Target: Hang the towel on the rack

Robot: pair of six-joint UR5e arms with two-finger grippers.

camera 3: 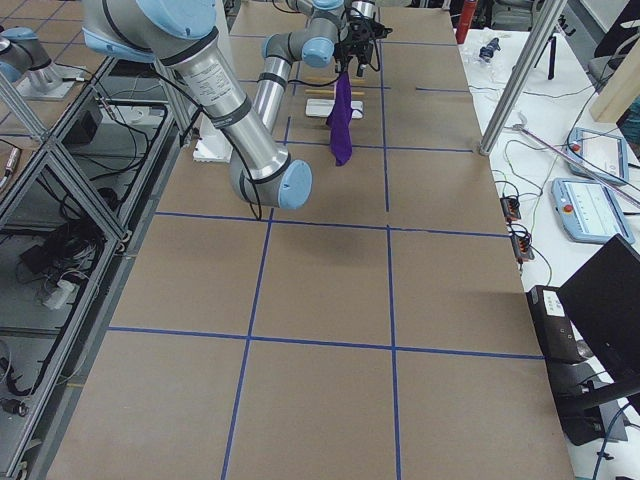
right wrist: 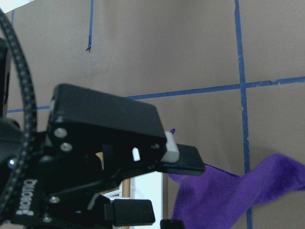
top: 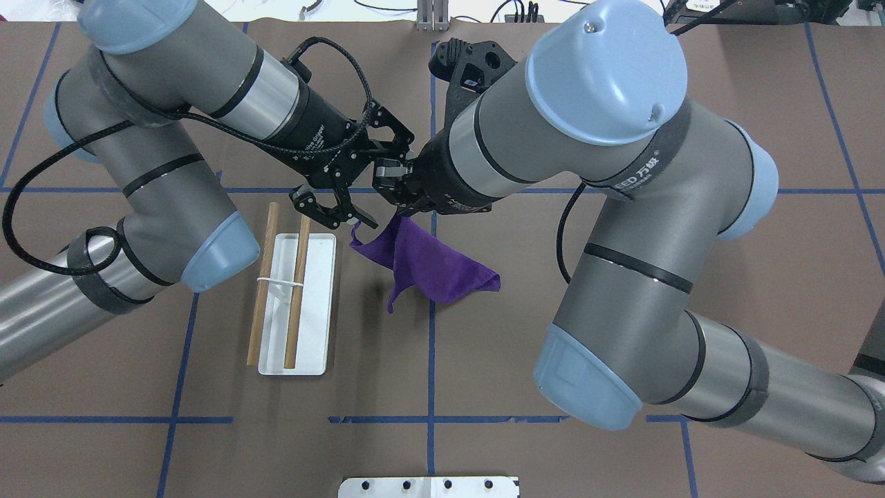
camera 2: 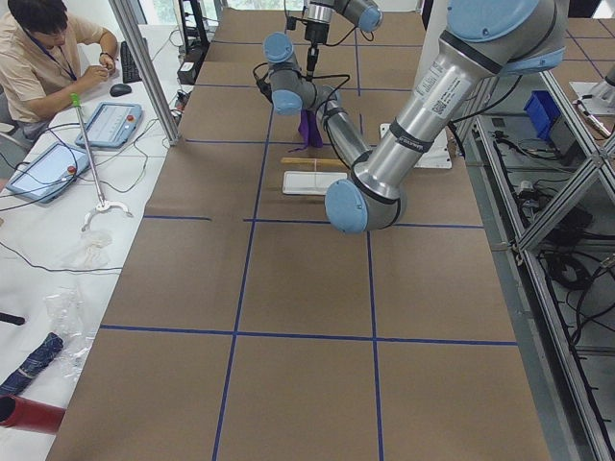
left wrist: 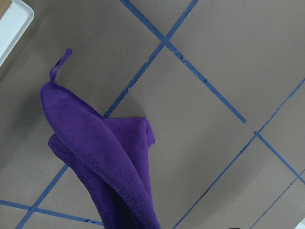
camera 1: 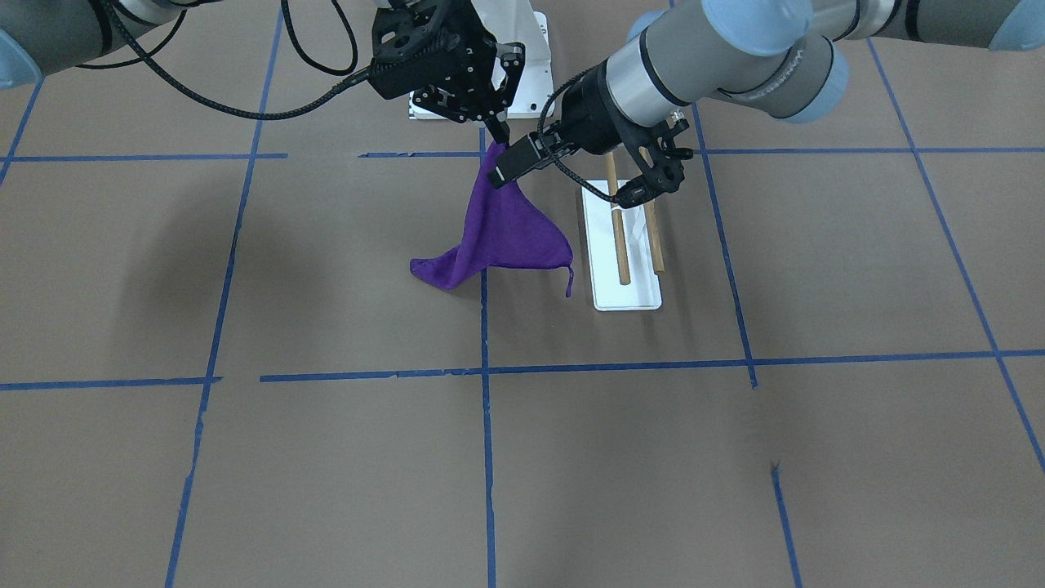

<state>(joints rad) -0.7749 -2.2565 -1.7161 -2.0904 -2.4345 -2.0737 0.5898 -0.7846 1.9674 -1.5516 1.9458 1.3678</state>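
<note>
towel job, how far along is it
Done: the deep purple cloth towel is lifted, pinched at its top by the right hand. In hand: the open left hand is beside it. Still to do: draping it over the white-based wooden-rod rack, whose rods are bare.

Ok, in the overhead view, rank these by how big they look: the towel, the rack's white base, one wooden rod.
1. rack's white base
2. towel, a bit smaller, but bunched and hanging nearer the camera, so unsure
3. wooden rod, long but thin
</note>
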